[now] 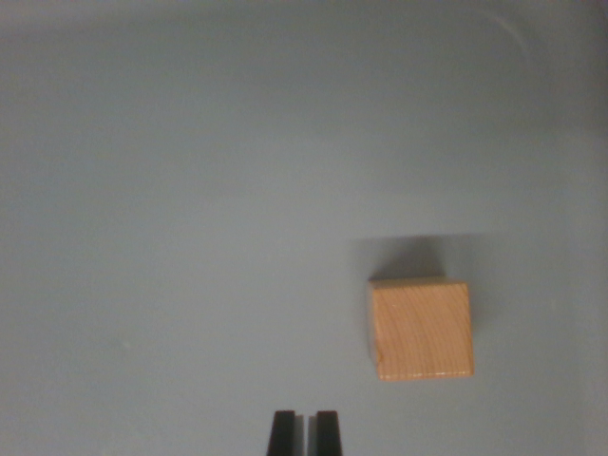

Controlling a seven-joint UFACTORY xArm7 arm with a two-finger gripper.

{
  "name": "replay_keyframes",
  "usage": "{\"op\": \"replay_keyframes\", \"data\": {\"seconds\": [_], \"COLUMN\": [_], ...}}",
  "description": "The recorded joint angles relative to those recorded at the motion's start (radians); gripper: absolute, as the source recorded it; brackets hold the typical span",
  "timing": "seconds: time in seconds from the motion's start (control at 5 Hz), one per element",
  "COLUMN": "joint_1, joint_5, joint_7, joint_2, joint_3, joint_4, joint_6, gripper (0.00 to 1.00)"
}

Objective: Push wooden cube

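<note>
A light wooden cube (421, 330) rests on the plain grey surface (190, 209), right of centre in the wrist view, with its shadow cast just above it. My gripper (305, 432) shows at the bottom edge as two black fingertips pressed close together, shut with nothing between them. The cube lies up and to the wrist view's right of the fingertips, apart from them by a clear gap.
A faint pale curved mark (508, 33) shows at the top right of the grey surface. Nothing else stands in view.
</note>
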Motion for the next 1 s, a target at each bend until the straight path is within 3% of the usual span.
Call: {"op": "replay_keyframes", "data": {"seconds": [0.2, 0.4, 0.6, 0.8, 1.0], "joint_1": [-0.0059, -0.0059, -0.0117, -0.0117, -0.0174], "joint_5": [-0.0012, -0.0012, -0.0023, -0.0023, -0.0035], "joint_7": [-0.010, -0.010, -0.021, -0.021, -0.031], "joint_2": [0.008, 0.008, 0.015, 0.015, 0.022], "joint_3": [-0.007, -0.007, -0.013, -0.013, -0.020], "joint_4": [-0.043, -0.043, -0.086, -0.086, -0.128], "joint_6": [-0.047, -0.047, -0.094, -0.094, -0.140], "gripper": [0.00, 0.00, 0.00, 0.00, 0.00]}}
